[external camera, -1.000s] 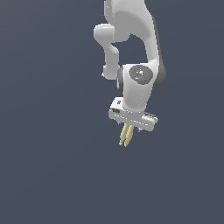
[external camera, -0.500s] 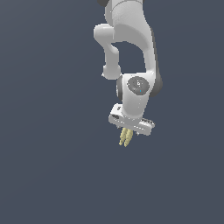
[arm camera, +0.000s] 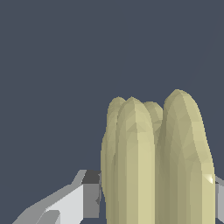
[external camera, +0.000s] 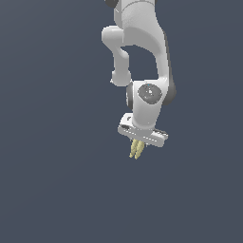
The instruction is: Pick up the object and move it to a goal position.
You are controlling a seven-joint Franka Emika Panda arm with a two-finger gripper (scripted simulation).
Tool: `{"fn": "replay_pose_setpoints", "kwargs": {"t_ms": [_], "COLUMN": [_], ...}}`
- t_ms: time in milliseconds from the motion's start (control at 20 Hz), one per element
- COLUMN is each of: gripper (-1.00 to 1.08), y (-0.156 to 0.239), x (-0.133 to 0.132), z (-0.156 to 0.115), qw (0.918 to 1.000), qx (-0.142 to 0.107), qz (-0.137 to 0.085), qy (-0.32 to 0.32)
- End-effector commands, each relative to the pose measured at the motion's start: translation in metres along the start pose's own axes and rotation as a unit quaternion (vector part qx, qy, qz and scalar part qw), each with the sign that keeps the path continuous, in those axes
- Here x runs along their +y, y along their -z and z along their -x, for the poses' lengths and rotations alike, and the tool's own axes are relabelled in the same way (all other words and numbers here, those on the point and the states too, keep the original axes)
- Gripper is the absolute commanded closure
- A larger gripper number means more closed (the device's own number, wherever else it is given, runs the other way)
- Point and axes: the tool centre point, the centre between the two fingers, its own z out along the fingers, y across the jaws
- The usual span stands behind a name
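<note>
While the gripper stays clamped on the object, whose lobes hang mostly below the fingers, you risk it slipping free under abrupt motion.

Bare simulator void: flat grey backdrop.

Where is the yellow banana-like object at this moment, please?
The object is held in the gripper, hanging just below the white hand, a little to the exterior view's right of centre. In the wrist view its lobes stand between the fingers.
</note>
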Motion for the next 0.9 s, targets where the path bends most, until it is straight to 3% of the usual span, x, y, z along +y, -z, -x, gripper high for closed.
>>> {"fn": "replay_pose_setpoints", "kwargs": {"t_ms": [0,400,850], "gripper": [1.08,1.08,1.08], "y": [0.000,0.009,0.056], "x": [0.000,0.012,0.069], "z": [0.000,-0.008,-0.050], "qw": [1.0000,1.0000,1.0000], "qx": [0.000,0.000,0.000], "qz": [0.000,0.000,0.000], "qy": [0.000,0.000,0.000]}}
